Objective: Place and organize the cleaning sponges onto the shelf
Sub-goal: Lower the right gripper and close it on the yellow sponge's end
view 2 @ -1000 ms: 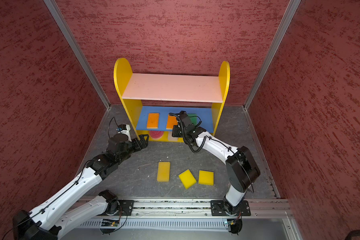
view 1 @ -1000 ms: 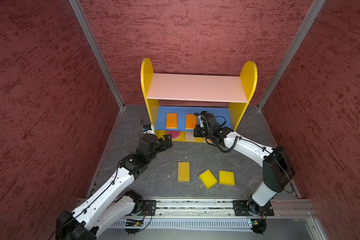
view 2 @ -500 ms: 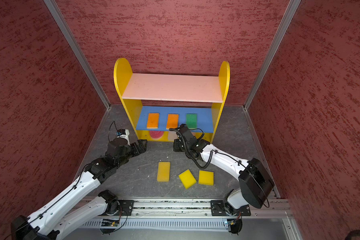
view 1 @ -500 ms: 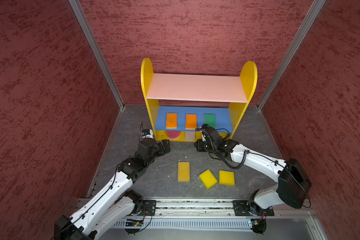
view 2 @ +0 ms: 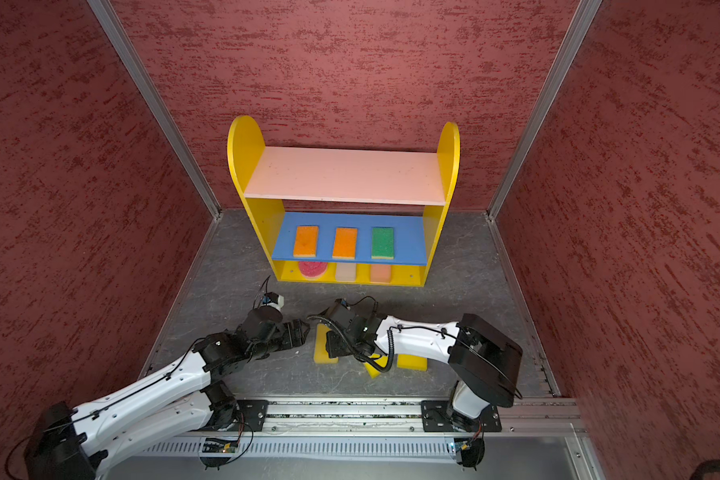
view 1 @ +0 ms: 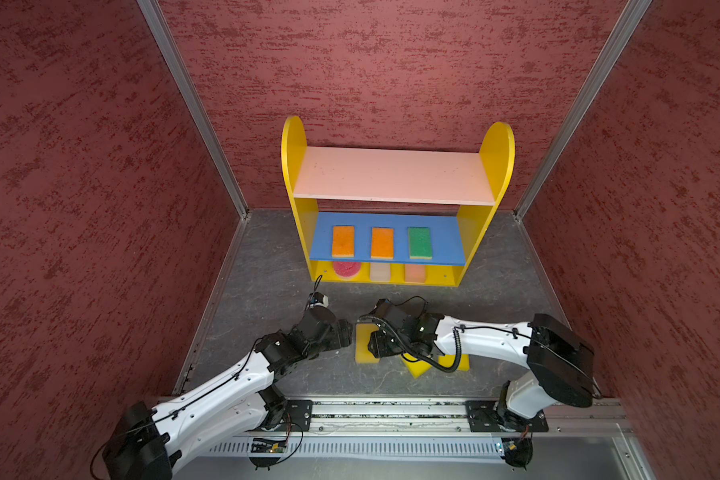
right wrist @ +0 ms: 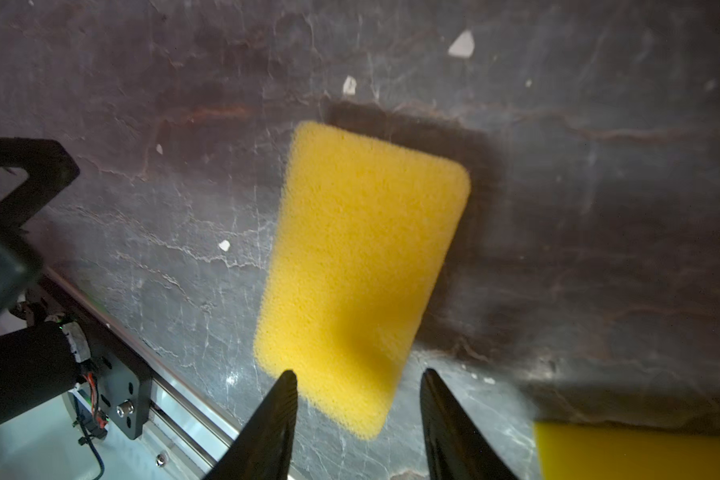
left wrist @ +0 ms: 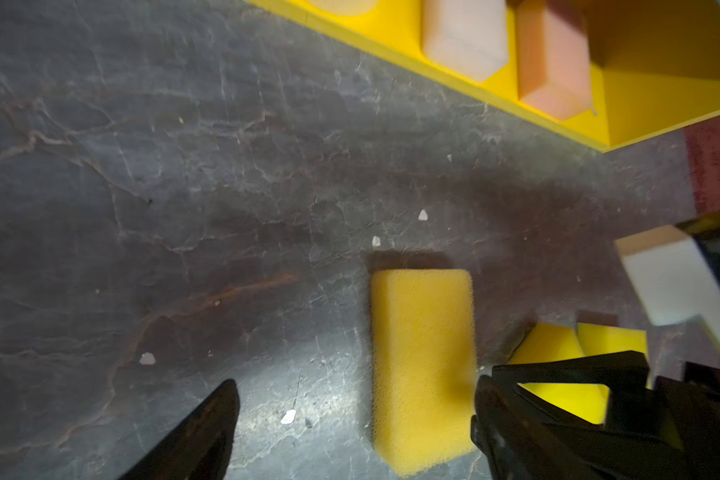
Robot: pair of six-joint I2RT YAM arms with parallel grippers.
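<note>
Where the right gripper (right wrist: 358, 374) hangs: low over the floor (view 1: 267, 270) in front of the shelf (view 1: 294, 158), above one end of the long yellow sponge (right wrist: 362, 270)
Right gripper state: jaws parted, nothing between them; whether the tips touch the foam cannot be told
Left gripper (left wrist: 356, 382): also low in front of the shelf, just beside the same sponge, on the side toward the shelf's left panel in both top views
Left gripper state: jaws spread wide, holding nothing
Long yellow sponge: flat on the floor, well apart from the shelf's front edge, its long side pointing toward the shelf
Tilted yellow sponge (view 1: 414, 368): on the floor, farther from the shelf than the long one, mostly hidden under the right arm
Third yellow sponge (view 1: 462, 361): beside the tilted one, toward the shelf's right panel, partly hidden too
Pink board (view 1: 391, 174): top tier of the shelf, bare
Blue board (view 1: 445, 245): middle tier; in a row from the left panel lie an orange sponge (view 1: 343, 241), a second orange sponge (view 1: 382, 242) and the green-topped sponge (view 1: 420, 242), each apart from the next
Yellow base (view 1: 441, 276): under the blue board, in the same order, the round red-pink sponge (view 1: 347, 268), the off-white sponge (view 1: 380, 272) and the peach sponge (view 1: 415, 272)
</note>
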